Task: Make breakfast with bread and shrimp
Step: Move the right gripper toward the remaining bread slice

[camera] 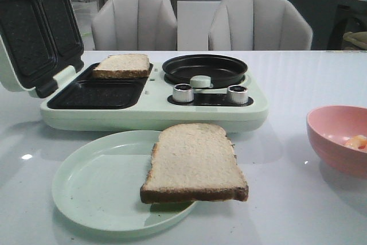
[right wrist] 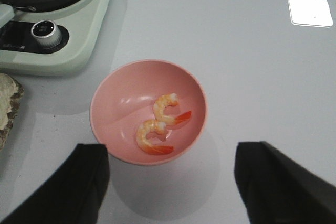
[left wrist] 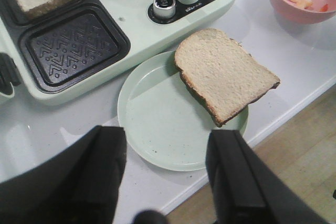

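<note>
One bread slice [camera: 194, 162] lies half on the pale green plate [camera: 92, 187], overhanging its right rim; it shows in the left wrist view too, bread slice [left wrist: 223, 72] on plate [left wrist: 157, 124]. A second bread slice [camera: 122, 65] rests in the far grill well of the breakfast maker [camera: 155, 110]. Two curled shrimp [right wrist: 157, 124] lie in the pink bowl [right wrist: 113, 103]. My left gripper [left wrist: 165, 177] hovers open above the plate's near edge. Over the table just short of the bowl, my right gripper [right wrist: 170, 187] is open and holds nothing. Neither gripper appears in the front view.
The breakfast maker's lid [camera: 34, 27] stands open at the left. Its round pan [camera: 205, 68] and two knobs [camera: 209, 93] are on the right half. The near grill well [camera: 94, 93] holds nothing. The table's front edge [left wrist: 283, 114] runs close to the plate. Two chairs [camera: 200, 24] stand behind.
</note>
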